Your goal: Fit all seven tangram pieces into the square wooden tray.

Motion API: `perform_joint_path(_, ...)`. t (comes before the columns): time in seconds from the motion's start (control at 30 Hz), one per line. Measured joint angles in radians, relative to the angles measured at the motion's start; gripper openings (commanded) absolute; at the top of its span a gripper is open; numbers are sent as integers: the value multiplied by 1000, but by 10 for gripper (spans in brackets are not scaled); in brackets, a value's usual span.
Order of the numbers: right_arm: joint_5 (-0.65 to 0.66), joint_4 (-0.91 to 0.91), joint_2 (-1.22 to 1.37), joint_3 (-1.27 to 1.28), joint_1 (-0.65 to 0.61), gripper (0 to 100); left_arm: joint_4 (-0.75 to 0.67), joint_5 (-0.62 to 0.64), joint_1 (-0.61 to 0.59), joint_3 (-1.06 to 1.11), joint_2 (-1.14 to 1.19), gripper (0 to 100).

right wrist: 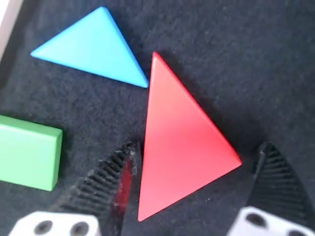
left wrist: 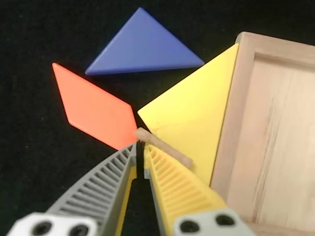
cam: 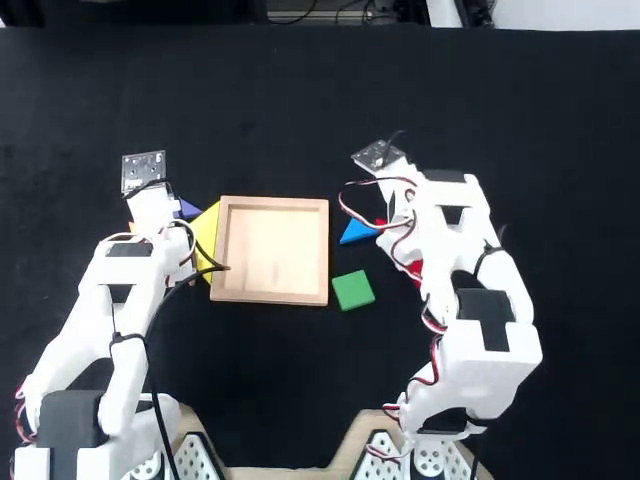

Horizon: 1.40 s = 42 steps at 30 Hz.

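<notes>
The square wooden tray (cam: 275, 250) lies empty at the table's middle. A yellow triangle (cam: 207, 238) rests against its left rim. In the left wrist view, my left gripper (left wrist: 141, 147) is shut, its tips at the corner of the yellow triangle (left wrist: 192, 118). An orange parallelogram (left wrist: 96, 108) and a dark blue triangle (left wrist: 142, 46) lie just beyond. My right gripper (right wrist: 199, 147) is open, with one finger on each side of a red triangle (right wrist: 179, 147). A light blue triangle (right wrist: 91, 46) and a green square (right wrist: 27, 157) lie close by.
In the high view the green square (cam: 352, 290) and the light blue triangle (cam: 357, 232) sit just right of the tray, between it and the right arm. Black cloth covers the table, with open room behind and in front of the tray.
</notes>
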Motion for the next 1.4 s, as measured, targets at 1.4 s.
perform_joint_path(1.4, 46, 269, 267, -374, 11, 240, 0, 0, 2, 0, 0, 30)
